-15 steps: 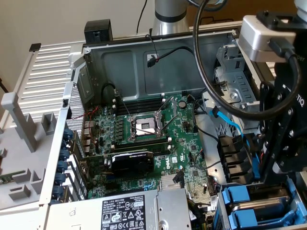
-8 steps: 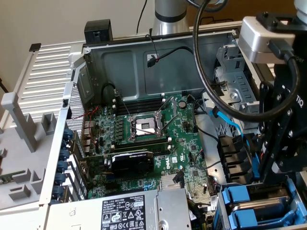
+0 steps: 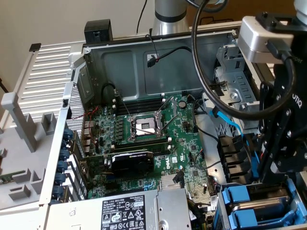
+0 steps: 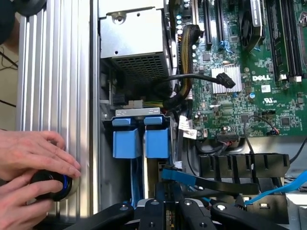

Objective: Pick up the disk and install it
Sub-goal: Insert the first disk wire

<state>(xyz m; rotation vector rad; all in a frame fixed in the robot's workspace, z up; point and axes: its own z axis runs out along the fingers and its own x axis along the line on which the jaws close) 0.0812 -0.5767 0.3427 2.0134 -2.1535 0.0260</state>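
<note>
A: Entry. Where is the claw (image 4: 169,196)?
B: Low over the drive bay (image 4: 104,163), at the exterior view's right, beside the motherboard (image 3: 158,139). The arm comes in from above.
A: Jaws?
B: Narrow, drawn almost together. I cannot tell whether they pinch anything, because the tips sit among black brackets.
A: Disk?
B: The disk (image 4: 157,139) stands in the bay with its blue carrier end showing. That end is near the claw but apart from the tips. A second carrier (image 4: 126,139) is just beside it. The metal body and label are hidden in the wrist view.
A: Anything close to the tips?
B: A blue cable (image 4: 192,178) crosses right by them.
A: Rest of the case?
B: It is open. The power supply (image 3: 144,211) lies next to the bay, on the exterior view's left of it. A bundle of black and yellow leads runs from it toward the board.
A: Outside the case?
B: A person's hands (image 4: 33,153) rest on the ribbed panel (image 4: 57,72) alongside the case. The fingers are closed around a black knob (image 4: 52,186) with a blue ring.
</note>
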